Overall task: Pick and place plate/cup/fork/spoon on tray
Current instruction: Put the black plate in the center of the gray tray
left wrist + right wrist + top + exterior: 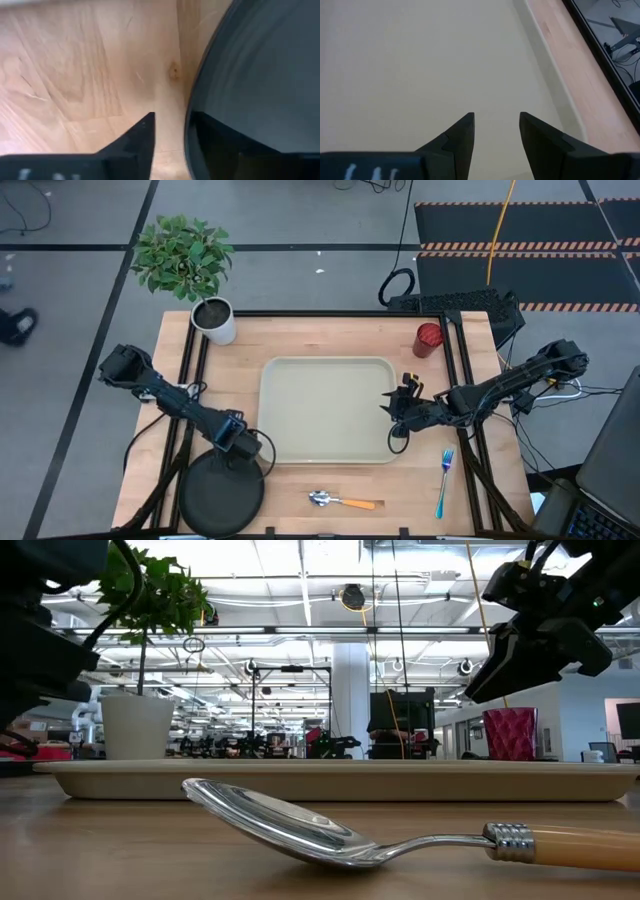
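The black plate (220, 492) lies flat on the table near the front left. My left gripper (232, 442) is low at the plate's far rim (192, 95) and open (171, 119). One finger (142, 130) is outside over the wood and the other (215, 135) is over the plate's inside. My right gripper (400, 405) hovers open and empty (495, 117) over the right part of the beige tray (325, 410). The red cup (428, 338) stands at the far right. The blue-handled fork (445, 480) and the orange-handled spoon (340, 500) lie near the front edge. My left gripper's fingers stand on either side of the plate's far rim (189, 125), coming from above and slanting from the far left. I cannot tell whether either finger touches the rim. The plate lies flat on the table.
A white pot with a green plant (215, 320) stands at the far left corner. Black rails (455, 380) run along the table's left and right sides. In the low view the spoon (300, 830) lies close in front of the tray's near wall (330, 780).
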You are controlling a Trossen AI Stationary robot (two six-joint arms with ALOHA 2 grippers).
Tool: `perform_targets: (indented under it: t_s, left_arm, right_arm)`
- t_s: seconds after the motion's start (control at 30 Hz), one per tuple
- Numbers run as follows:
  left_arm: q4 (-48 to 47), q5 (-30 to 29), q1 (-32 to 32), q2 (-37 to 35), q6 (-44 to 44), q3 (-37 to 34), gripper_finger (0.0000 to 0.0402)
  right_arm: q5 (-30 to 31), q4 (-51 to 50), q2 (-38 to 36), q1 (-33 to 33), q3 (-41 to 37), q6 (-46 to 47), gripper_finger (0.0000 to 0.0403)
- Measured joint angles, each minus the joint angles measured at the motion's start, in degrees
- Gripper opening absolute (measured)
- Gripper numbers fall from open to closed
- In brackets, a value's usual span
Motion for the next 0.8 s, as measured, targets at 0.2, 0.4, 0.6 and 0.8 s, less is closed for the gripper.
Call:
perform_targets:
  t_s: [0.2,0.4,0.6,0.8]
  left_arm:
    - [0.0,7.0,2.2,-0.1,-1.3,0.0,0.0015]
    - [0.5,13.2,3.0,-0.4,-0.3,0.0,0.0007]
    - [0.2,16.0,4.3,-3.2,1.1,0.9,0.0006]
    - [0.1,7.9,7.6,-6.8,-4.3,3.0,0.0006]
  right_arm:
    - [0.0,0.0,0.0,0.0,0.0,-0.2,0.0149]
    - [0.0,0.0,0.0,0.0,0.0,0.1,0.0149]
    - [0.0,-0.1,0.0,0.0,0.0,0.0,0.0148]
    - [0.0,-0.2,0.0,0.0,0.0,0.1,0.0148]
